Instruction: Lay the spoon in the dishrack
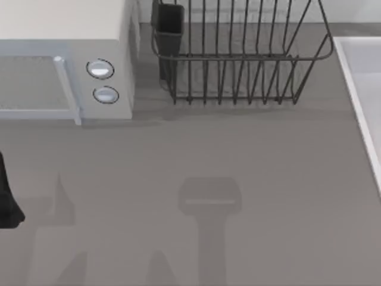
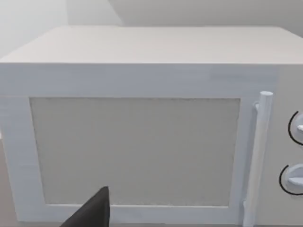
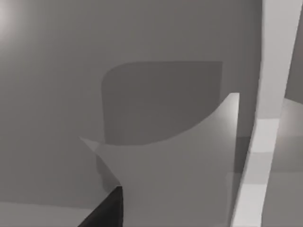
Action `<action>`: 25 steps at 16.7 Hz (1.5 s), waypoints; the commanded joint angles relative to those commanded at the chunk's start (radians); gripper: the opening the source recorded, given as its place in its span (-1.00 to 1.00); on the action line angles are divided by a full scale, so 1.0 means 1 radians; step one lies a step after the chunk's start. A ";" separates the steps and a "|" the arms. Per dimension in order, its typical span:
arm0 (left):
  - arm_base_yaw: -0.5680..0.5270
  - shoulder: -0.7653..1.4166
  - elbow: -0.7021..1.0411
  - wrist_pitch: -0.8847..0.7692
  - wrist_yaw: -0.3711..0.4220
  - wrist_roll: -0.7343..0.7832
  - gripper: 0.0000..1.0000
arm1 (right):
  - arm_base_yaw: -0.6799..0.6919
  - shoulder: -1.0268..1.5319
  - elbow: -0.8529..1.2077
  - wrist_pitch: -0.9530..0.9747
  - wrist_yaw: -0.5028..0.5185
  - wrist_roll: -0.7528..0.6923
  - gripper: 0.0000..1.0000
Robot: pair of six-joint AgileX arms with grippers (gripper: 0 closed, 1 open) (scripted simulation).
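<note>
Sitting at the far edge of the table [image 1: 250, 179], right of centre in the top view, the dishrack [image 1: 238, 59] is seen as a dark wire basket of thin upright bars with a flared rim. A small dark cutlery cup [image 1: 169, 24] is fixed at its left end. Just left of the rack, a white microwave [image 1: 65, 59] is placed, with two round knobs [image 1: 100, 69] on its front; its door and handle [image 2: 259, 156] are faced closely in the left wrist view. A pale raised surface [image 1: 366, 95] is seen along the table's right edge. The left gripper [image 1: 7, 199] is caught at the top view's left edge, low over the table; jaw state cannot be told. A dark fingertip [image 3: 106, 210] is seen in the right wrist view over grey surfaces; jaw state there cannot be told either.
</note>
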 joint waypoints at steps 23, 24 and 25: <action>0.000 0.000 0.000 0.000 0.000 0.000 1.00 | -0.006 -0.093 0.182 -0.258 0.030 0.026 -1.00; 0.000 0.000 0.000 0.000 0.000 0.000 1.00 | -0.007 -0.104 0.233 -0.323 0.030 0.023 -1.00; 0.000 0.000 0.000 0.000 0.000 0.000 1.00 | -0.008 -0.116 0.287 -0.397 0.030 0.021 -1.00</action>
